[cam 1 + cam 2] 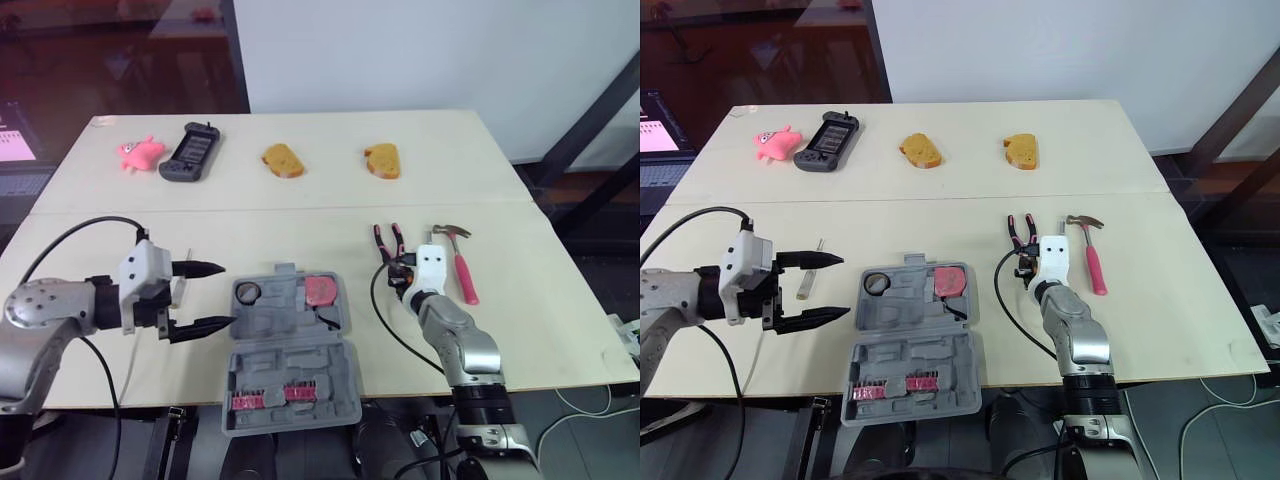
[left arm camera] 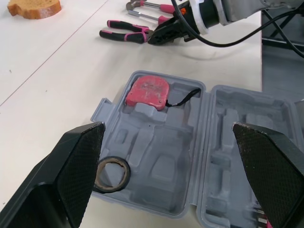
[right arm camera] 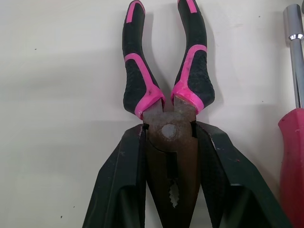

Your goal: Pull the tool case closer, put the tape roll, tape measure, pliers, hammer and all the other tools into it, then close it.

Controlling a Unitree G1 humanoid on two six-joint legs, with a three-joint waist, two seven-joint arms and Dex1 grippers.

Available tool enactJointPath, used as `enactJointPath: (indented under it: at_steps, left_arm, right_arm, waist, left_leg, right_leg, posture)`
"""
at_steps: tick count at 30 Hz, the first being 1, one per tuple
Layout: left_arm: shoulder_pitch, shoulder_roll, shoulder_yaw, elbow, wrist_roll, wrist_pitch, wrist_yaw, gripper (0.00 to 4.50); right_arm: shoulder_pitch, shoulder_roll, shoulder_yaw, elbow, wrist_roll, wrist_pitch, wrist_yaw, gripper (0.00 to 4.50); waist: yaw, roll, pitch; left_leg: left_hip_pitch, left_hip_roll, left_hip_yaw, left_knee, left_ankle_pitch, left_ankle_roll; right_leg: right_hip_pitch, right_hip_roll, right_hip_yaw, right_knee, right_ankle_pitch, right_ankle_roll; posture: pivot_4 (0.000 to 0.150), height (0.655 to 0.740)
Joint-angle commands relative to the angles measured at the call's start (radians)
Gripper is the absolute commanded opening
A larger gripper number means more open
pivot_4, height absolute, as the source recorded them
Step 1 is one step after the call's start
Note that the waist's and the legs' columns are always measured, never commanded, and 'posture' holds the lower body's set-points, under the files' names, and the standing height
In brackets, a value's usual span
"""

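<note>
While the open tool case (image 1: pixel 290 368) sits nearest you holding tape roll (image 1: pixel 248 292) and tape measure (image 1: pixel 320 289), your left gripper (image 1: pixel 227 294) gapes wide beside it, and farther out your right gripper (image 3: pixel 169 133) clamps the pliers (image 1: pixel 388 240) by the head, beside the hammer (image 1: pixel 462 268).

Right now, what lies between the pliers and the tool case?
Just bare table between pliers and tool case, seen in the left wrist view; the right arm's black cable loops nearby.
</note>
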Motion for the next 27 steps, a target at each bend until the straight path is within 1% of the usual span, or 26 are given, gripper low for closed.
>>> enactJointPath:
  at_steps: [1,8,14,17,20,26,27]
  left_arm:
    - [0.006,-0.009,0.008,-0.023,0.006,-0.016,0.009,4.5]
    - [0.002,-0.027,-0.008,-0.018,0.021,-0.021,0.011,4.5]
    - [0.002,-0.036,-0.019,-0.011,0.032,-0.03,0.01,4.5]
    - [0.001,-0.039,-0.024,-0.008,0.037,-0.033,0.01,4.5]
    - [0.002,-0.041,-0.027,-0.009,0.039,-0.035,0.01,4.5]
    - [0.006,-0.036,-0.03,-0.005,0.044,-0.041,0.007,4.5]
    - [0.005,-0.035,-0.031,-0.003,0.045,-0.041,0.006,4.5]
  right_arm:
    - [0.005,-0.015,0.026,-0.025,-0.016,-0.003,0.025,0.99]
    - [0.002,-0.08,0.085,-0.08,-0.072,-0.013,0.073,0.99]
    - [-0.014,-0.116,0.076,-0.134,-0.058,0.019,0.118,0.99]
    - [-0.016,-0.112,0.079,-0.141,-0.043,0.054,0.135,0.99]
    - [0.005,-0.113,0.117,-0.125,-0.04,0.129,0.166,0.99]
    - [0.032,-0.081,0.089,-0.13,0.001,0.15,0.179,0.99]
    - [0.035,-0.082,0.088,-0.131,0.003,0.152,0.18,1.49]
  waist:
    - [0.0,0.0,0.0]
    - [-0.001,0.0,0.0]
    - [0.002,0.001,0.001]
    - [0.001,0.001,0.001]
    - [0.001,0.001,0.001]
    - [0.0,0.001,0.0]
    - [0.0,0.001,0.0]
  left_leg:
    - [0.0,0.0,0.0,0.0,0.0,0.0]
    - [0.0,0.0,0.0,0.0,0.0,0.0]
    - [0.0,0.0,0.0,0.0,0.0,0.0]
    - [0.0,0.0,0.0,0.0,0.0,0.0]
    - [0.0,0.0,0.0,0.0,0.0,0.0]
    - [0.0,0.0,0.0,0.0,0.0,0.0]
    - [0.0,0.0,0.0,0.0,0.0,0.0]
  right_leg:
    - [0.0,0.0,0.0,0.0,0.0,0.0]
    - [0.0,0.0,0.0,0.0,0.0,0.0]
    - [0.0,0.0,0.0,0.0,0.0,0.0]
    - [0.0,0.0,0.0,0.0,0.0,0.0]
    - [0.0,0.0,0.0,0.0,0.0,0.0]
    - [0.0,0.0,0.0,0.0,0.0,0.0]
    - [0.0,0.0,0.0,0.0,0.0,0.0]
  posture:
    - [0.15,0.74]
    - [0.15,0.74]
    - [0.15,0.74]
    - [0.15,0.74]
    - [0.15,0.74]
    - [0.15,0.74]
    - [0.15,0.74]
